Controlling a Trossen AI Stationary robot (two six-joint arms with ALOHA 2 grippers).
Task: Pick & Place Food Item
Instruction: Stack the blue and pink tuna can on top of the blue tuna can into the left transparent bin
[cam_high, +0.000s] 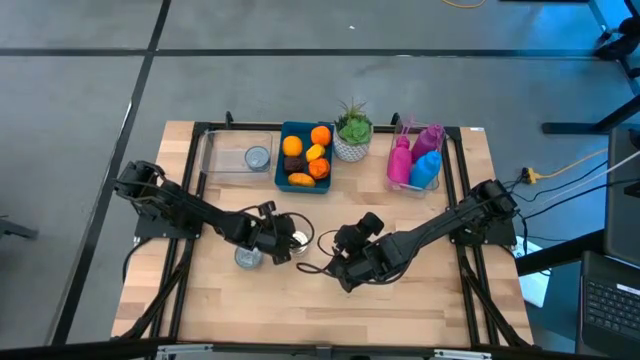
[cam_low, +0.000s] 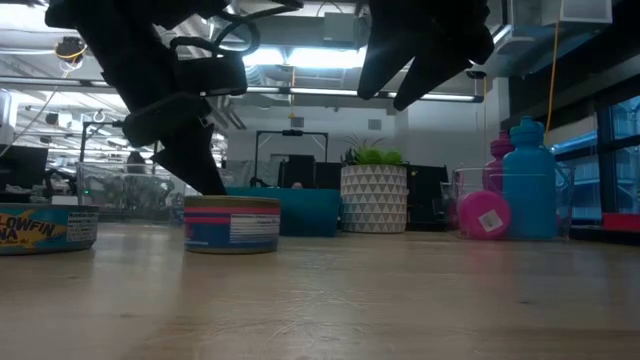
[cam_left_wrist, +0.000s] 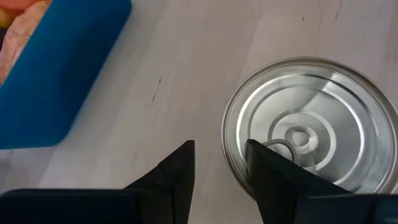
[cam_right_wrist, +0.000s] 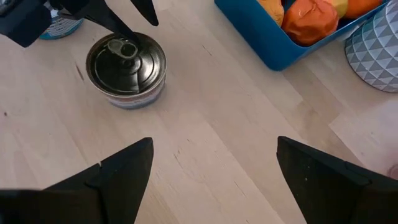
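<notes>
We count three tins: one with a ring-pull lid (cam_high: 297, 238), one (cam_high: 247, 257) just beside it on the bench (cam_high: 420, 300), and one (cam_high: 257, 157) in the left clear tray (cam_high: 215, 160). We see one blue bin (cam_high: 283, 150) of orange foods, one potted plant (cam_high: 352, 135), two pink bottles (cam_high: 400, 160) and one blue bottle (cam_high: 424, 168).

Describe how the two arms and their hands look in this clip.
Both arms are black, jointed and slim, with black cables looping near the wrists. The left hand has two flat, wedge-shaped black fingers; the right hand has broader, matte black, triangular ones. No markings are visible.
</notes>
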